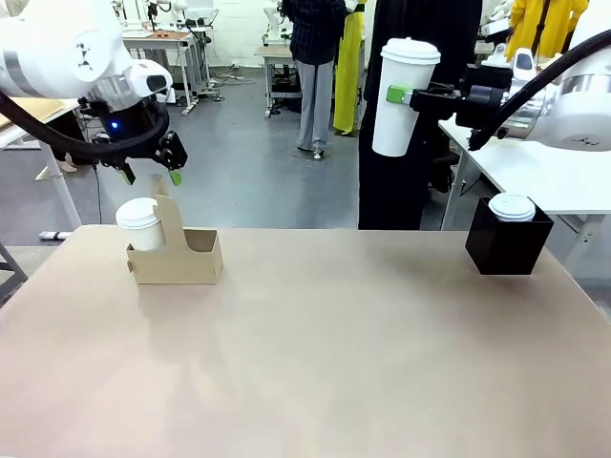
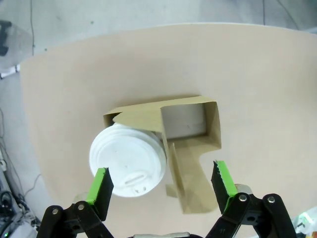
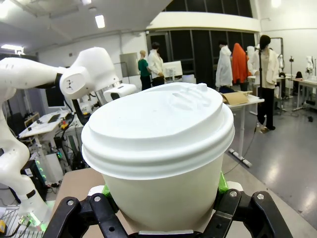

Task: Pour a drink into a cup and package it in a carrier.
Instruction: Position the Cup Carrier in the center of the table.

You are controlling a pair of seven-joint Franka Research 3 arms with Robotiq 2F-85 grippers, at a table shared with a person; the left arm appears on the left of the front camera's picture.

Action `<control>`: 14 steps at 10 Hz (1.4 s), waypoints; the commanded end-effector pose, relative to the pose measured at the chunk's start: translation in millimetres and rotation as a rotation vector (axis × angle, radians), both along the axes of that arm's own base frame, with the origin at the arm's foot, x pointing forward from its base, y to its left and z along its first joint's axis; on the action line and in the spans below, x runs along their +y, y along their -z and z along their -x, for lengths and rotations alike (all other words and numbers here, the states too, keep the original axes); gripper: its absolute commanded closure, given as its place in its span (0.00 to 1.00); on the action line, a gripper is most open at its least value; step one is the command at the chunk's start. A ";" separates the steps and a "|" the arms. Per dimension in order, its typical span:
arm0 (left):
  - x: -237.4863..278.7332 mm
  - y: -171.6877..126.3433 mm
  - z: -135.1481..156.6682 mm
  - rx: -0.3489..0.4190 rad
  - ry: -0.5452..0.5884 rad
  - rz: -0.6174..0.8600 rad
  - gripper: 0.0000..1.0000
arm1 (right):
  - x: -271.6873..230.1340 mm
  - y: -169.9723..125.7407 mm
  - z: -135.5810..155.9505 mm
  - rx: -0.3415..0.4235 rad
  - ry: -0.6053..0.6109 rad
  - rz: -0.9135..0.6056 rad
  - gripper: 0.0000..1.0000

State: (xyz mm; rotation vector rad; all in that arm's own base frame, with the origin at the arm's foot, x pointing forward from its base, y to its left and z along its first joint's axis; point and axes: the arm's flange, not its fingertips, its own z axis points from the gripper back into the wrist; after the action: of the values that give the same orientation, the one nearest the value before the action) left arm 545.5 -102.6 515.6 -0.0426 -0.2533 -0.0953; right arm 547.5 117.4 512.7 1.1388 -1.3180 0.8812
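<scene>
Aloft, upright cup (image 1: 412, 119) between pads (image 1: 396, 93) of right gripper (image 3: 163, 188).

Tan table (image 1: 315, 363) bearing cardboard carrier (image 1: 183, 268) and black box (image 1: 506, 248)

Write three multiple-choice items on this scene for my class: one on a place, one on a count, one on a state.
1. Where does the carrier stand?
A. on the table's left part
B. at the table's right edge
C. in a gripper

2. How many lidded white cups show in the front view?
A. one
B. two
C. three

3. How is the left gripper?
A. open above the carrier
B. shut on a cup
C. shut on the handle tab

1 A: it stands at picture left.
2 C: carrier's cup, held cup in the right gripper, boxed cup in the black box.
3 A: its green pads stand apart, gripping nothing.
</scene>
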 end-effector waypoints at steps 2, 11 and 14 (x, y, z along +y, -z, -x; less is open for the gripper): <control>-13.1 -2.1 0.1 0.014 -0.093 0.015 0.00 | 0.9 -3.2 2.0 -0.024 0.010 -0.021 0.19; -8.9 14.0 -8.4 0.035 -0.066 0.026 1.00 | 0.9 -3.2 2.0 -0.024 0.010 -0.021 0.19; -10.8 15.2 -10.3 0.056 -0.058 0.039 1.00 | 0.9 -3.2 2.0 -0.024 0.010 -0.021 0.19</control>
State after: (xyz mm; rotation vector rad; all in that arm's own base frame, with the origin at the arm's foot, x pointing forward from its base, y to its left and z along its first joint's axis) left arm 552.8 -112.1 497.1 -0.0564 -0.2175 -0.0503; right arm 547.5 117.4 512.7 1.1388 -1.3180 0.8813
